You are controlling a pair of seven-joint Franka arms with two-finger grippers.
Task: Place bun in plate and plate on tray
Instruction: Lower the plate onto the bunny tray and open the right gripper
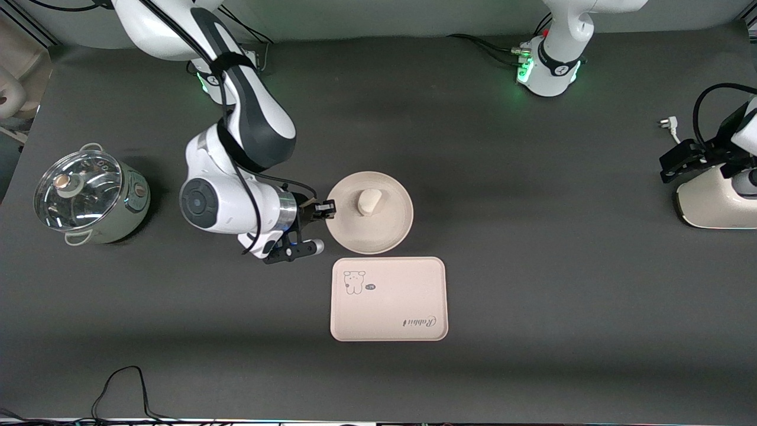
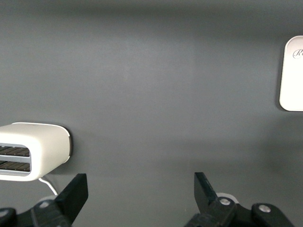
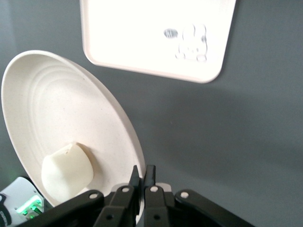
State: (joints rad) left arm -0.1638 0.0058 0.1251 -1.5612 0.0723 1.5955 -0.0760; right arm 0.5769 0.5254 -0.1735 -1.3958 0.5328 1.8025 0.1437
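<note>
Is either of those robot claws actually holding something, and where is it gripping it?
The right gripper pinches the round cream-beige plate by its rim, at the edge toward the right arm's end. The left gripper is open, holding nothing.

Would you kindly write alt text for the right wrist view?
The right gripper is shut on the rim of the plate, which holds the bun. The tray with its rabbit drawing lies on the dark table beside the plate.
</note>
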